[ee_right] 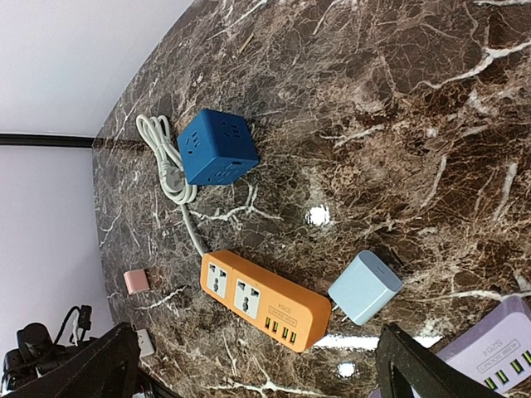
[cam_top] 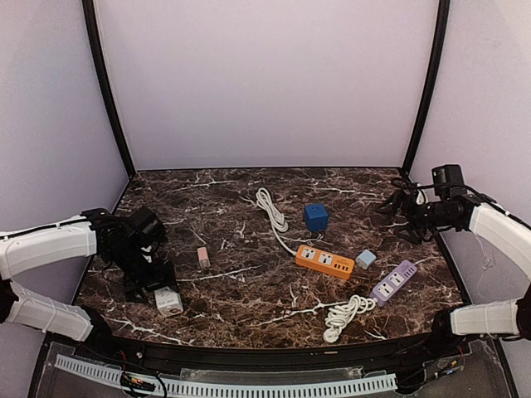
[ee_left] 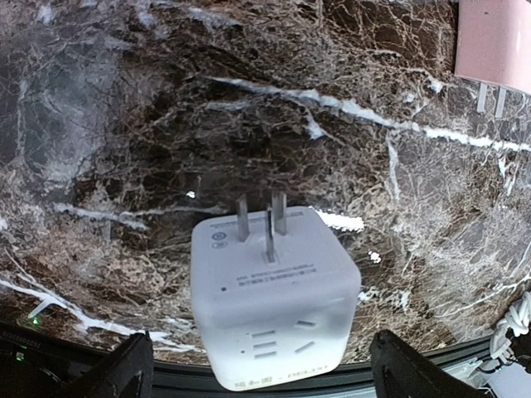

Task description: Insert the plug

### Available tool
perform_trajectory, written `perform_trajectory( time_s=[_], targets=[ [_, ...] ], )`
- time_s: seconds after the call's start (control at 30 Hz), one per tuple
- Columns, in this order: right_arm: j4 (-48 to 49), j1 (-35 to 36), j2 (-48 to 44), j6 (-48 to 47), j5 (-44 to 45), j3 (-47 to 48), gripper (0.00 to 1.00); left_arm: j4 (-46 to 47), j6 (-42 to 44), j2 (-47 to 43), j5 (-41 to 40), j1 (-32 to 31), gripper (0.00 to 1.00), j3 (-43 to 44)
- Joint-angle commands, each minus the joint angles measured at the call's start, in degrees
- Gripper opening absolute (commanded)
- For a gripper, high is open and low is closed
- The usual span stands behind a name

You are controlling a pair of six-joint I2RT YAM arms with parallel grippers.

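A white cube plug (ee_left: 274, 307) lies on the marble table with its prongs pointing away from me. It sits between the wide-apart fingers (ee_left: 124, 373) of my open left gripper (ee_left: 265, 377), with a gap on each side. In the top view the left gripper (cam_top: 158, 283) is at the near left, just above the white cube plug (cam_top: 168, 301). The orange power strip (cam_top: 324, 260) lies mid-table with its sockets facing up, and it also shows in the right wrist view (ee_right: 265, 300). My right gripper (cam_top: 397, 207) hangs open and empty above the far right.
A pink plug (cam_top: 203, 257), a blue cube socket (cam_top: 315, 217), a light blue plug (cam_top: 365, 259) and a purple power strip (cam_top: 394, 282) lie on the table. White cable coils lie near the front (cam_top: 348, 313) and behind the orange strip (cam_top: 272, 209).
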Motion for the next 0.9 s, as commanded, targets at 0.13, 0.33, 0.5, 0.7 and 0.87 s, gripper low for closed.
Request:
perform_trajectory(
  time_s=[0.13, 0.33, 0.5, 0.7, 0.87],
  targets=[
    [1.68, 0.39, 1.75, -0.08, -0.99, 0.78, 0.99, -0.08, -2.70, 4.63, -2.85, -2.13, 0.88, 2.76],
    [1.69, 0.41, 2.47, -0.17, -0.84, 0.89, 0.99, 0.11, -2.61, 8.45, -4.17, -3.70, 0.84, 4.18],
    [1.73, 0.39, 3.25, -0.10, -0.65, 1.19, 0.99, 0.70, -2.45, 11.55, -5.23, -4.09, 0.78, 5.46],
    [1.72, 0.42, 4.58, -0.05, -0.08, 2.58, 0.99, 0.60, -1.34, 13.69, -7.61, -4.30, 0.53, 7.07],
    [1.70, 0.46, 5.22, -0.07, 0.31, 3.42, 0.99, 1.32, 1.08, 14.15, -7.46, -4.37, 0.36, 7.99]
  ],
)
